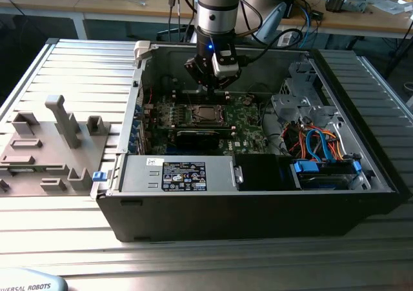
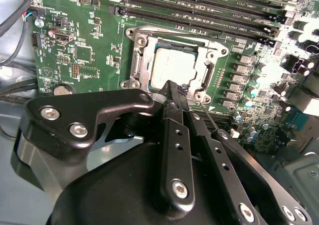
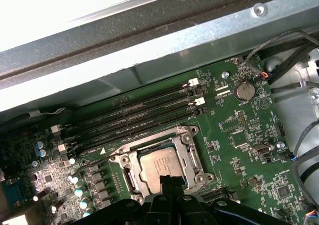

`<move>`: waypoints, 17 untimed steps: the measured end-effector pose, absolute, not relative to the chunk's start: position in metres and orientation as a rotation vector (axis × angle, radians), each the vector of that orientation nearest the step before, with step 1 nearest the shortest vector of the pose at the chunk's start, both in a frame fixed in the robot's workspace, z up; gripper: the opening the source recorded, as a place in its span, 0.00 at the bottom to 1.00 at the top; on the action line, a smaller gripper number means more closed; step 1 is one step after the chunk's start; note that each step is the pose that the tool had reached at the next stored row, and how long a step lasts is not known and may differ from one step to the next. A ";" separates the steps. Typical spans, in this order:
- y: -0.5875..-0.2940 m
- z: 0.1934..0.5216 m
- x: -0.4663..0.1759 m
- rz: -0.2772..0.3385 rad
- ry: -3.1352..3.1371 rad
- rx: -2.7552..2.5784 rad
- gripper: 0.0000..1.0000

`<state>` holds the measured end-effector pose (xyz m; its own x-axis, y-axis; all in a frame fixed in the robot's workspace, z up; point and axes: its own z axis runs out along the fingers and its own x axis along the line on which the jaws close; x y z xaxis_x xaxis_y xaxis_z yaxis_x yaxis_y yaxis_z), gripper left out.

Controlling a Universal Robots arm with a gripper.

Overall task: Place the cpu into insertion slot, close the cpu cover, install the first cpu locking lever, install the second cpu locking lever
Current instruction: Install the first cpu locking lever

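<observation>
You had the gripper (image 1: pixel 213 78) hanging inside the open computer case (image 1: pixel 361 194), right above the socket on the green board (image 1: pixel 248 120). In both wrist views the two black fingers (image 2: pixel 175 120) were pressed together, tips meeting with no gap and nothing between them. The tips sat just over the near edge of the socket.

The chip (image 3: pixel 158 164) was already lying flat in the socket, silver top up, also seen in the second wrist view (image 2: pixel 172 68). The cover (image 2: pixel 140 60) lay down around it, chip showing through its window. A thin wire lever (image 2: pixel 212 116) ran beside the socket close to the fingers; couldn't tell whether it was latched.

Memory slots (image 3: pixel 139 117) ran alongside the socket. A grey fixture tray (image 1: pixel 51 142) sat on the exterior view's left, outside the case.
</observation>
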<state>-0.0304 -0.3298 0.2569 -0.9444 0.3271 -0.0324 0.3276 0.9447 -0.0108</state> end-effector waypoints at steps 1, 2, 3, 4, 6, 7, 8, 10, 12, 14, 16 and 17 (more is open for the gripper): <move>-0.330 0.257 -0.030 -0.025 3.068 0.515 0.11; -0.330 0.257 -0.030 -0.025 3.068 0.514 0.11; -0.330 0.257 -0.030 -0.025 3.069 0.514 0.11; -0.330 0.257 -0.030 -0.025 3.069 0.513 0.11; -0.330 0.257 -0.030 -0.025 3.069 0.510 0.11; -0.330 0.257 -0.030 -0.026 3.069 0.509 0.11; -0.330 0.257 -0.030 -0.026 3.069 0.508 0.11; -0.330 0.257 -0.030 -0.026 3.070 0.506 0.11; -0.330 0.257 -0.030 -0.026 3.070 0.504 0.11; -0.330 0.257 -0.030 -0.026 3.071 0.501 0.11; -0.330 0.257 -0.030 -0.026 3.071 0.499 0.11; -0.330 0.257 -0.030 -0.026 3.071 0.498 0.11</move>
<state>-0.0304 -0.3298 0.2568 -0.9482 0.3159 -0.0327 0.3164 0.9486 -0.0115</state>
